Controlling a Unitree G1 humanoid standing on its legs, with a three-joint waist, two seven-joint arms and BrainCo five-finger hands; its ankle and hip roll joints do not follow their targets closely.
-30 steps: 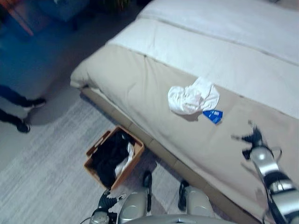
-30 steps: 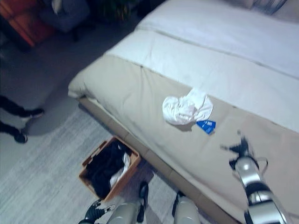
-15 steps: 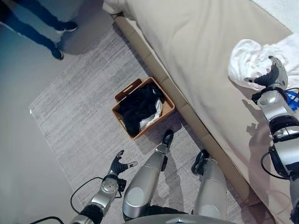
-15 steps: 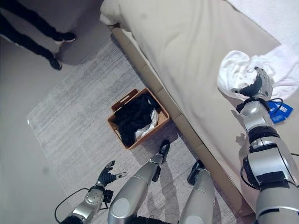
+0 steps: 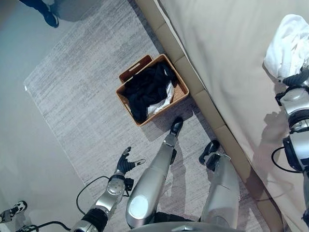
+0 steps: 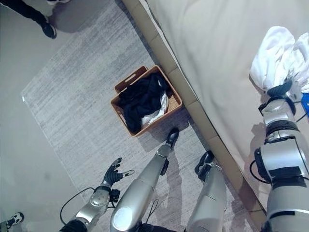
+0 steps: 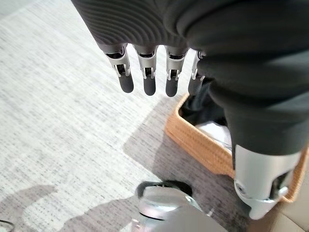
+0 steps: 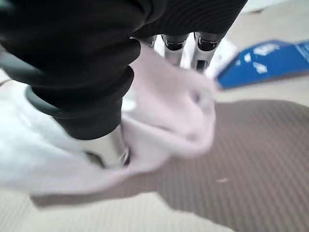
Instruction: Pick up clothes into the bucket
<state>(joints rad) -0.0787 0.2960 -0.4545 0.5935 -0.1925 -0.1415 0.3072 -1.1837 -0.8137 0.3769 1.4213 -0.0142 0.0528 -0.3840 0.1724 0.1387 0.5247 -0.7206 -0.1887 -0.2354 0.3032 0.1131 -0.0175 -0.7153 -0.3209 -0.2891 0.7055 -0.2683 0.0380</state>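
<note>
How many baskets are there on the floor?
1. The basket sits on the rug beside the bed, with dark and white clothes in it.

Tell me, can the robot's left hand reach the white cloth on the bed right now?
Probably not. The left hand hangs open low over the grey rug, while the crumpled white cloth lies across on the beige bed, under the right hand.
</note>
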